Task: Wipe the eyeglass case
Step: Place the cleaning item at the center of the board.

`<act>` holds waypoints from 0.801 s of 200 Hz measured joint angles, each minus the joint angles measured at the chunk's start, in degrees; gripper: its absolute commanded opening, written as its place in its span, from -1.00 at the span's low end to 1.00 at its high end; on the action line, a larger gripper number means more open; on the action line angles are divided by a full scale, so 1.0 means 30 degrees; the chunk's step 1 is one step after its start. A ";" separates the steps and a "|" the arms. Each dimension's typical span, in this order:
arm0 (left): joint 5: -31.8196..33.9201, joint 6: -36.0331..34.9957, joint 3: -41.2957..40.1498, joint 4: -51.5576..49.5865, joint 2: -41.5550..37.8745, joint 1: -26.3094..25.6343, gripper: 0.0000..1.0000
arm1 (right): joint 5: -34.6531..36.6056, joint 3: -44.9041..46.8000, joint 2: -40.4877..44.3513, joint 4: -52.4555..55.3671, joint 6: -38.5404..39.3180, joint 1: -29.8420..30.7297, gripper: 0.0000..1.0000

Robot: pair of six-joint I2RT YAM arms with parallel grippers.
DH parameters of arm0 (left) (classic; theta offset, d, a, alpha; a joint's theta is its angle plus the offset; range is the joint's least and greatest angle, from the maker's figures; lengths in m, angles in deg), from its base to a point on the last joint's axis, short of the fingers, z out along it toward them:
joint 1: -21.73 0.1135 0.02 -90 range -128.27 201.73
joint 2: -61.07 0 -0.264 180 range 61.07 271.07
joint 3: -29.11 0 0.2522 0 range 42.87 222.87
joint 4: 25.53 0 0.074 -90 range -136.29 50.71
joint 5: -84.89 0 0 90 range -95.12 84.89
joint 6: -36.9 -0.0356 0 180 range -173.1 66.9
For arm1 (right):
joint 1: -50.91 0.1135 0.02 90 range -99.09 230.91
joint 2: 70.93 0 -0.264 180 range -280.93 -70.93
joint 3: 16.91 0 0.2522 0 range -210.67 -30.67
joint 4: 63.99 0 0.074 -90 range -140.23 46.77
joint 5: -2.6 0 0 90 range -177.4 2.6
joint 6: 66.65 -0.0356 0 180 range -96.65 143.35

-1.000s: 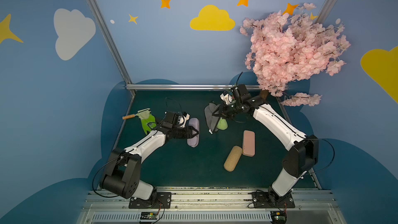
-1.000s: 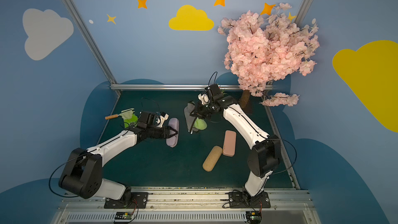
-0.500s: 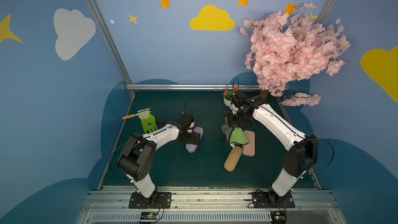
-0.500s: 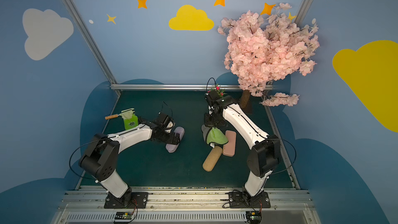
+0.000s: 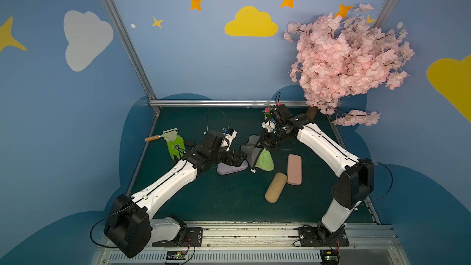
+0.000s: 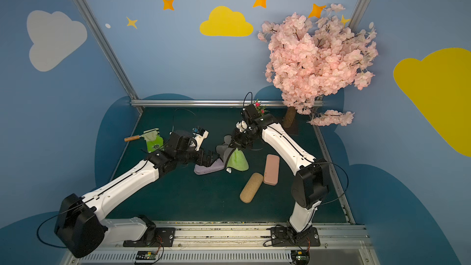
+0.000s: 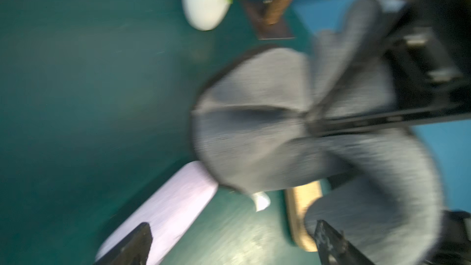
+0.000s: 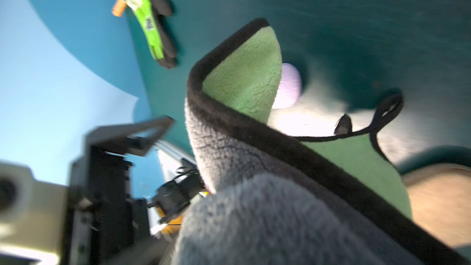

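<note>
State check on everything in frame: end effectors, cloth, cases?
left end effector: open, over the lilac case, holding nothing.
right end effector: shut on cloth.
cloth: pinched at top, hanging down to the mat.
lilac case: closed, flat on mat, not gripped.
cork case: closed, lying flat.
pink case: closed, lying flat beside cork case.
glove: lying flat, untouched.

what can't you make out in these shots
Right gripper: fingertips buried in the grey-and-green microfibre cloth, both top views and right wrist view.
Lilac oval eyeglass case: one end hidden by the open left gripper in both top views; left wrist view too blurred to show whether cloth touches it.
White flowerpot: mostly behind the right arm in both top views; plant cut by the edge in the left wrist view.
</note>
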 measured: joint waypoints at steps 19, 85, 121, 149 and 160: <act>-0.1042 0.0204 0.0262 0.1166 0.1013 -0.0780 1.00 | -0.1297 0.0539 -0.0168 -0.1435 -0.1559 0.0102 -1.00; -0.1326 -0.0321 0.0102 0.3497 0.2827 -0.0372 -0.52 | -0.5093 0.2703 0.0379 -0.6543 -0.6142 0.0321 -0.64; 0.0022 -0.0619 -0.2244 0.5945 0.0583 -0.0211 -0.95 | -0.6251 0.4226 0.1188 -0.8517 -0.7781 -0.0102 -0.42; 0.0874 -0.0984 -0.2769 0.5894 -0.0991 0.0386 -0.95 | -0.6849 0.4058 0.1413 -0.8007 -0.7315 -0.0831 -0.22; 0.1158 -0.0998 -0.2878 0.5610 -0.1501 0.0933 -0.95 | -0.6958 0.3774 0.1421 -0.7337 -0.6761 -0.1406 -0.16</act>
